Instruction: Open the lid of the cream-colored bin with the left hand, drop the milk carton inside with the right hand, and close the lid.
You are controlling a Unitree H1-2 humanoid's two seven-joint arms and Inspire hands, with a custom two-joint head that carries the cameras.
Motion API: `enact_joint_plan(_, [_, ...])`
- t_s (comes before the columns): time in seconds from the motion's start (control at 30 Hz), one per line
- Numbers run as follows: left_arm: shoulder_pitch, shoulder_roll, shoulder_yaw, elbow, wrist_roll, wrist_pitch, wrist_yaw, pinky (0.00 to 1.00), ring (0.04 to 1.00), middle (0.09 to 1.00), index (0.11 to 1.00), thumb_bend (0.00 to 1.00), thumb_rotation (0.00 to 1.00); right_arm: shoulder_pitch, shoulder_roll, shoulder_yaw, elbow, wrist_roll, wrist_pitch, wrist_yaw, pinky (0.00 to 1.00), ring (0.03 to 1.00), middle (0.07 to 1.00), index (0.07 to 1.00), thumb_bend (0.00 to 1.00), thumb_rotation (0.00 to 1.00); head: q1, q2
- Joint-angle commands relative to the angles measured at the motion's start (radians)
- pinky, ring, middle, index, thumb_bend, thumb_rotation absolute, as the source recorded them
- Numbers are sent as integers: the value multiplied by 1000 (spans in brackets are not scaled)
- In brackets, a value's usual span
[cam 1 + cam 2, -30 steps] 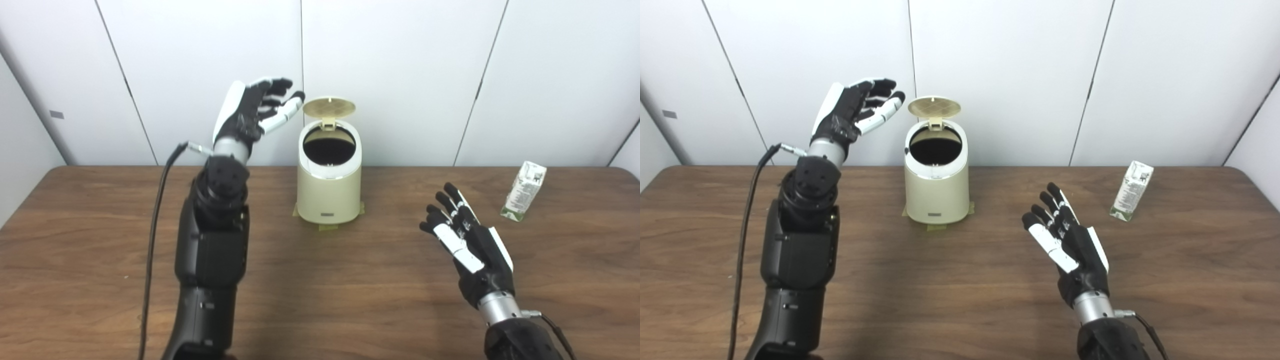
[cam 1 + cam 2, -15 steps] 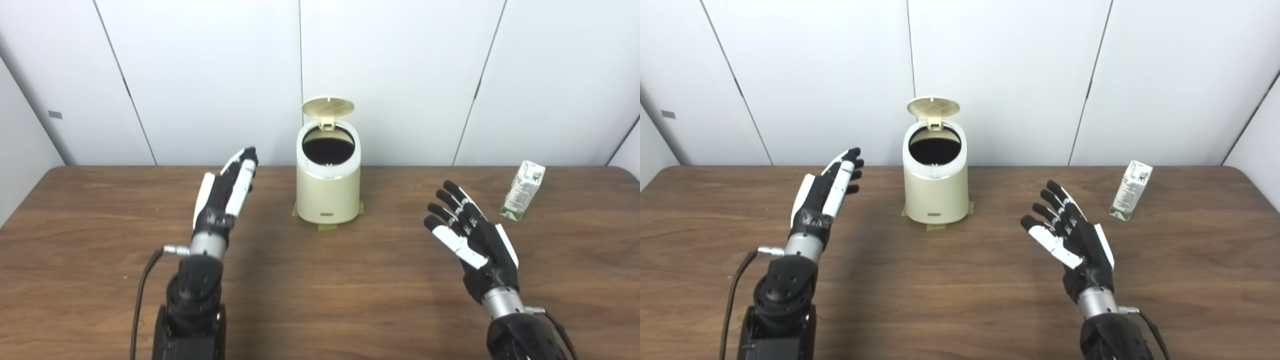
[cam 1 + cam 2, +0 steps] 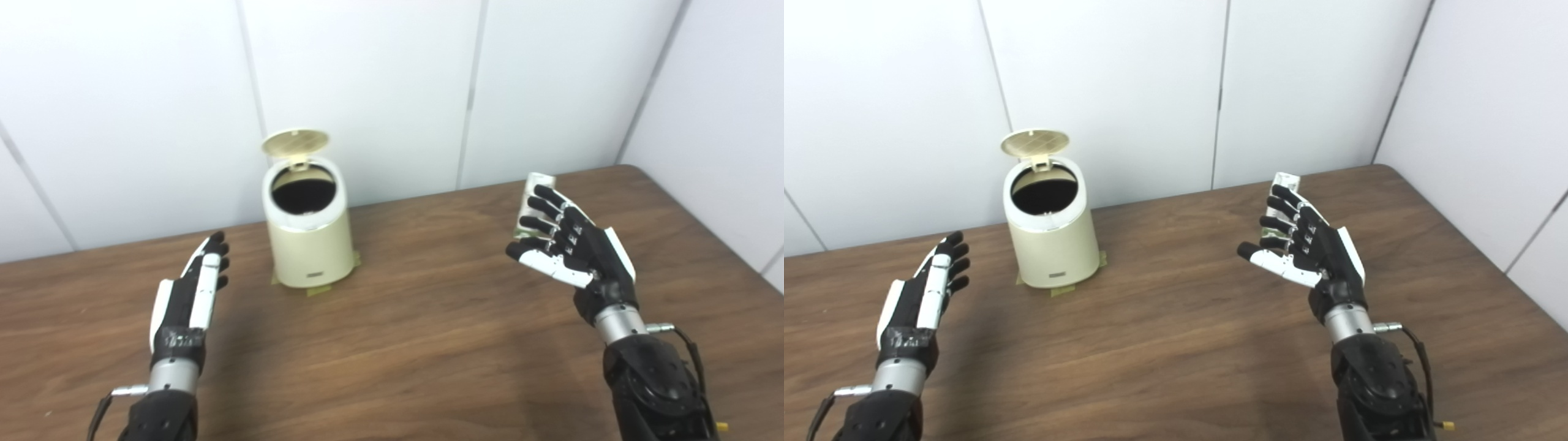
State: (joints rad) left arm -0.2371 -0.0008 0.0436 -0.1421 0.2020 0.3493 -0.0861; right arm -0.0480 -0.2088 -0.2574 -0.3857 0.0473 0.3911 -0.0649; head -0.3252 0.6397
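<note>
With lid (image 3: 1034, 141) up on the cream-colored bin (image 3: 1051, 245) left of centre, left hand (image 3: 922, 298) flat and empty, reach the spread, empty right hand (image 3: 572, 248) around the milk carton (image 3: 530, 202), seemingly just behind its fingers, gripping squarely.

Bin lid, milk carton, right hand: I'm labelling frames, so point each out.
bin lid (image 3: 1034, 141): right eye view, ribbed underside.
milk carton (image 3: 1285, 181): right eye view, top edge above fingers.
right hand (image 3: 579, 251): left eye view, palm.
</note>
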Motion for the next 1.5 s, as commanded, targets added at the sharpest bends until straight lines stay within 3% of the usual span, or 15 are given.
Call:
enact_joint_plan(0.0, [-40,11,-7,-12,-13,-40,13,904,922,935,946,409,1000,-26,-52,-22,-40,-58,-2,-25,678,766,834,835,815,172,-13,1])
enact_joint_plan(0.17, [-39,33,-31,-9,-7,-42,20,878,908,918,933,397,1000,-39,-133,-46,-1,-130,-6,-27,771,823,856,858,844,158,-32,1])
enact_joint_plan(0.23, [-41,37,-38,-8,-9,-38,20,883,912,918,934,411,1000,-53,-156,-45,22,-172,-2,-38,748,833,862,841,870,125,-36,2])
enact_joint_plan(0.37, [-42,51,-48,-10,-12,-39,14,879,913,920,934,414,1000,-106,-214,-5,94,-290,-9,-54,681,813,854,831,920,138,-38,2])
enact_joint_plan(0.57, [-42,72,-56,-19,-26,-22,-2,928,939,935,946,415,1000,-215,-279,32,213,-351,3,-29,760,849,883,886,973,124,-18,4])
enact_joint_plan(0.7, [-38,101,-68,-25,-24,-11,-17,968,953,941,962,433,1000,-297,-328,79,311,-382,28,11,775,869,898,916,999,170,-13,5])
enact_joint_plan(0.83, [-32,136,-87,-47,2,20,-16,999,974,945,967,439,1000,-367,-361,139,362,-446,77,72,782,883,911,925,1000,307,-13,8])
enact_joint_plan(0.93, [-33,153,-91,-59,11,45,-19,1000,994,956,969,440,1000,-412,-370,169,406,-474,78,106,773,887,915,924,1000,341,-13,9])
enact_joint_plan(1.13, [-39,172,-90,-67,13,55,-23,1000,1000,953,961,450,1000,-478,-375,236,510,-509,40,96,800,937,962,931,1000,265,-7,15])
enact_joint_plan(1.47, [-44,190,-98,-95,27,83,-31,1000,1000,935,956,487,1000,-514,-341,265,610,-523,-9,38,739,894,923,897,1000,264,3,20])
